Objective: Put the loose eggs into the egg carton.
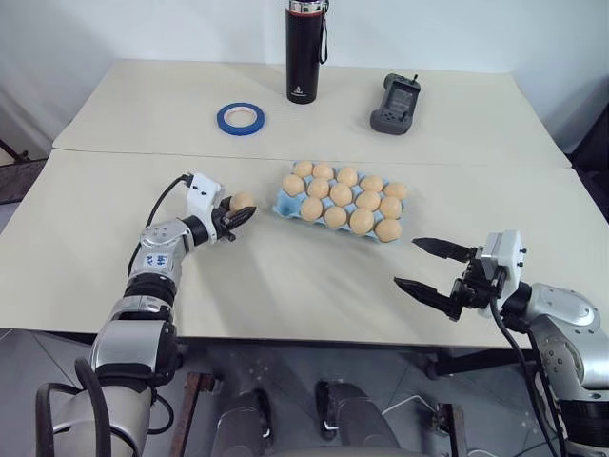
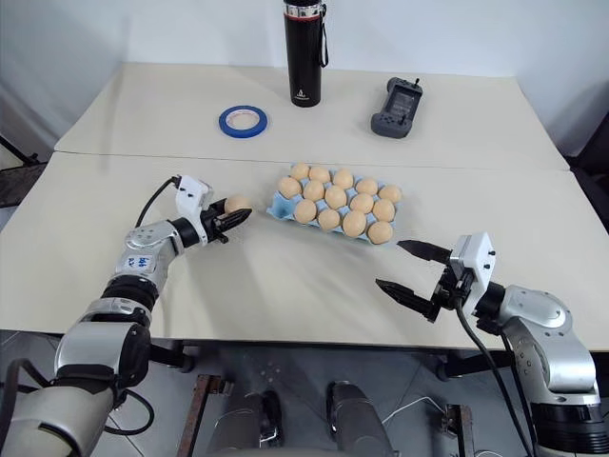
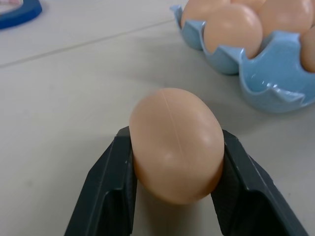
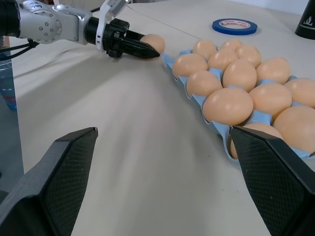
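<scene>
1. The left gripper [image 1: 238, 215] reaches in low over the table [image 1: 114, 209], pointing toward the carton [image 1: 283, 204], and its two black fingers [image 3: 106, 189] are clamped on either side of one loose egg [image 3: 176, 143].
2. That egg sits at the table surface just left of the carton's near-left corner, close to it but apart from it; whether it rests on the table or is lifted just clear cannot be told.
3. The carton lies near the middle of the table, its long side running from far left to near right.
4. Tan eggs [image 1: 341, 194] fill most of its cups in three rows.
5. In the left wrist view one blue cup [image 3: 273, 81] at the corner nearest the held egg is empty.
6. The right gripper [image 1: 425, 266] hangs over the near right part of the table, to the near right of the carton and apart from it, its fingers spread wide with nothing between them.
7. On the far half of the table stand a blue tape roll [image 1: 240, 118] at the left, a black bottle [image 1: 305, 52] in the middle, and a grey handheld device [image 1: 396, 103] to its right, all well apart from the carton.
</scene>
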Controlling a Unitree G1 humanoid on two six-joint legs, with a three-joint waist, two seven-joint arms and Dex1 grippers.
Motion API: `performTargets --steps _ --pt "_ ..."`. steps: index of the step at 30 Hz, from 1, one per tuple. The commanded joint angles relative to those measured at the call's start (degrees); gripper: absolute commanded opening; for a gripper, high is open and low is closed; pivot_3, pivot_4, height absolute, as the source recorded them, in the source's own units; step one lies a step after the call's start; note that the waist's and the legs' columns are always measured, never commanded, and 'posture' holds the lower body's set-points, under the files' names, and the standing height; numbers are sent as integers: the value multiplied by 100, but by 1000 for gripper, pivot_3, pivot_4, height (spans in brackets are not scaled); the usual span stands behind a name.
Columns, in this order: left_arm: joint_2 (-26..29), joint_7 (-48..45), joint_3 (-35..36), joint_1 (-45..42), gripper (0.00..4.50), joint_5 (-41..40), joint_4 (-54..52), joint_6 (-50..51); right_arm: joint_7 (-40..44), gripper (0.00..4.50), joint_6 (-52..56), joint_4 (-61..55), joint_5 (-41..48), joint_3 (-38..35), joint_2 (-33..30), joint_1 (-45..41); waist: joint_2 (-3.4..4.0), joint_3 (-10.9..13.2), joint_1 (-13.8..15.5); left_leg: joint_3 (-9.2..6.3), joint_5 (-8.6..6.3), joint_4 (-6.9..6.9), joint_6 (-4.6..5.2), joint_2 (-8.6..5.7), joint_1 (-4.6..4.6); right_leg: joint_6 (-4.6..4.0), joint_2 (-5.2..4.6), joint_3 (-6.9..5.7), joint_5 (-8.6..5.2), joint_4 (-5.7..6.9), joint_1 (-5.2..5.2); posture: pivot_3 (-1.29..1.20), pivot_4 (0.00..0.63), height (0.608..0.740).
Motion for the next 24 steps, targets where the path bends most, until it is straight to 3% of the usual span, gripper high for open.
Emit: performTargets --steps 1,10,20,24 --pt "29 -70 85 -183 1587 -2 -112 -230 -21 4500 -26 -196 66 -146 -72 -5 0 0 0 0 0 2 0 0 0 0 0 0 0 1 0 0 150 740" --pt "-240 -973 -61 -602 1587 -127 -473 13 -103 4500 -48 -206 36 -106 -21 -15 -1 1 14 0 -1 6 3 -2 -3 1 -1 -2 0 2 1 0 150 740" --pt "-476 -1355 -116 -1053 1587 49 153 -134 -267 4500 -123 -387 48 -160 48 222 -2 1 -7 -3 2 8 5 -1 -1 2 4 -1 -1 6 0 0 150 740" --pt "-477 -1245 -89 -1150 2900 125 327 -139 -344 4500 -131 -470 70 -205 61 323 -2 1 -10 -2 2 9 5 -1 -2 3 3 1 -1 6 1 0 150 740"
